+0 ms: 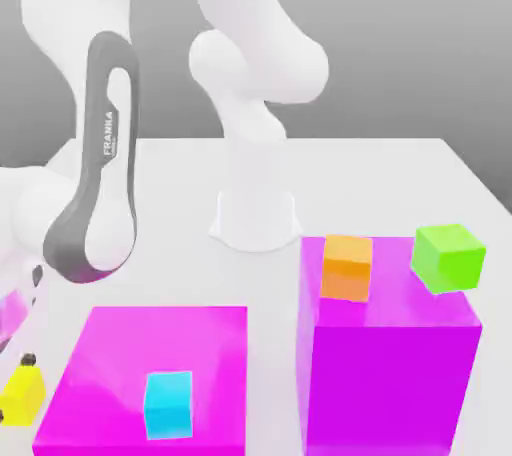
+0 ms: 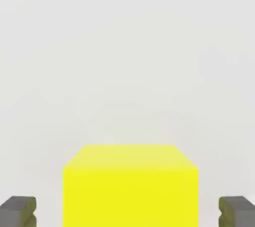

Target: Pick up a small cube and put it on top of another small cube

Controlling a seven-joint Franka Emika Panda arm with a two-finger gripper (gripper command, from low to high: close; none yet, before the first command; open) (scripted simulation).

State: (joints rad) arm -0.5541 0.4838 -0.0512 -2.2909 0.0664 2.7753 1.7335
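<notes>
1. Toward the exterior view's right, a tall purple block [image 1: 390,384] bears the orange cube [image 1: 346,269] and green cube [image 1: 447,259].
2. Beside it, a magenta slab [image 1: 110,364] carries the cyan cube [image 1: 168,406].
3. The gripper [image 2: 127,212] is spread around the yellow cube [image 2: 130,196].

Magenta slab [image 1: 190,344]: is lying flat, near the purple block
Purple block [image 1: 390,394]: is standing taller, toward the exterior view's right
White surface [image 1: 370,179]: is supporting both
Gray background [image 1: 400,44]: is showing behind

Yellow cube [image 2: 130,196] cut off by hand view's edge; magenta slab [image 1: 150,354] too, exterior view.
</notes>
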